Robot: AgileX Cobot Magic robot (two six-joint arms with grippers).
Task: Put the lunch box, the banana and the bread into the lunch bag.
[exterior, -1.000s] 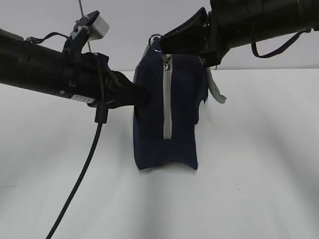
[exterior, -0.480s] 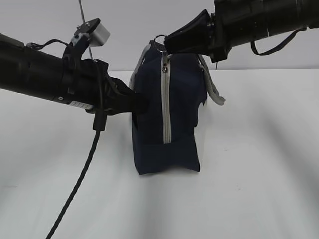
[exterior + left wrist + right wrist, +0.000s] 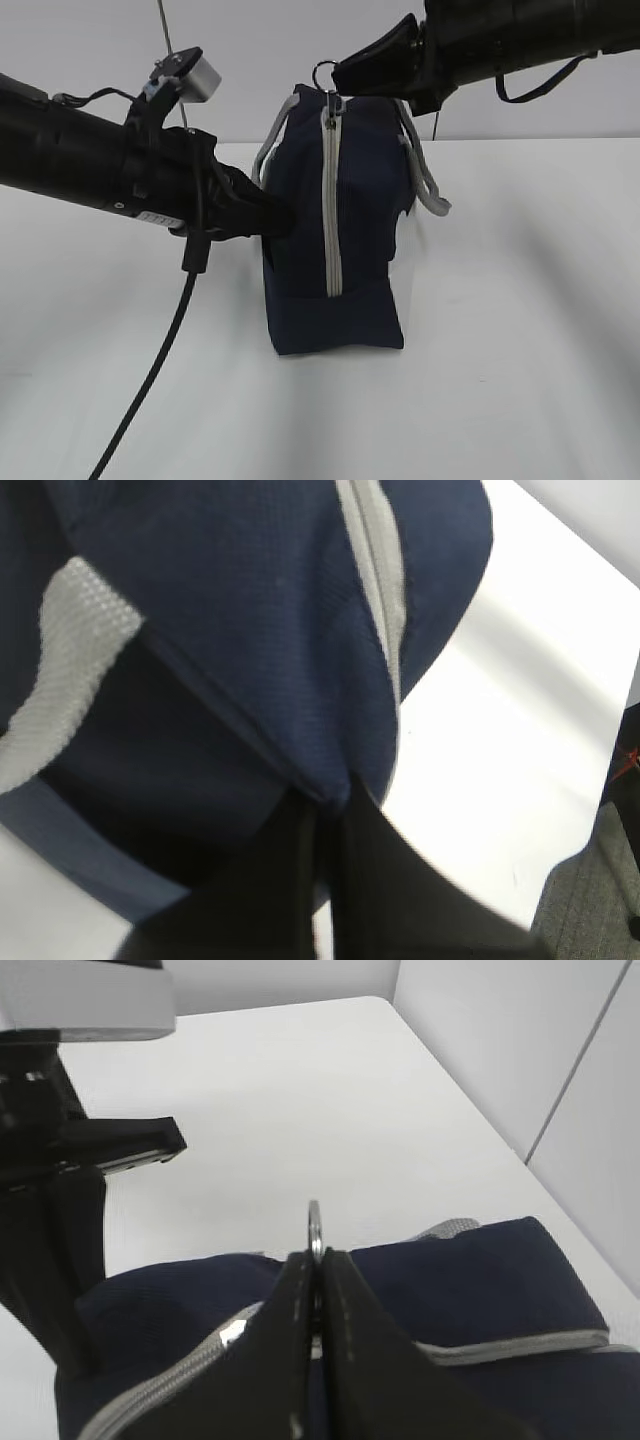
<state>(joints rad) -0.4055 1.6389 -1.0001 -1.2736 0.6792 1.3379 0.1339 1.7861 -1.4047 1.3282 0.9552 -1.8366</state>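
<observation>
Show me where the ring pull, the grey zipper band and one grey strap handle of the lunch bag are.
ring pull (image 3: 314, 1228): right wrist view, on the metal ring above the closed fingers.
grey zipper band (image 3: 332, 200): exterior view, midway along the band.
grey strap handle (image 3: 424, 180): exterior view, on the strap's hanging loop at right.

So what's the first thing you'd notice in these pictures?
The big navy-blue fabric lunch bag with a grey zipper band, standing upright mid-table. The black right gripper pinches the bag's metal ring pull at its top, and the black left gripper pinches the fabric of its side.
</observation>
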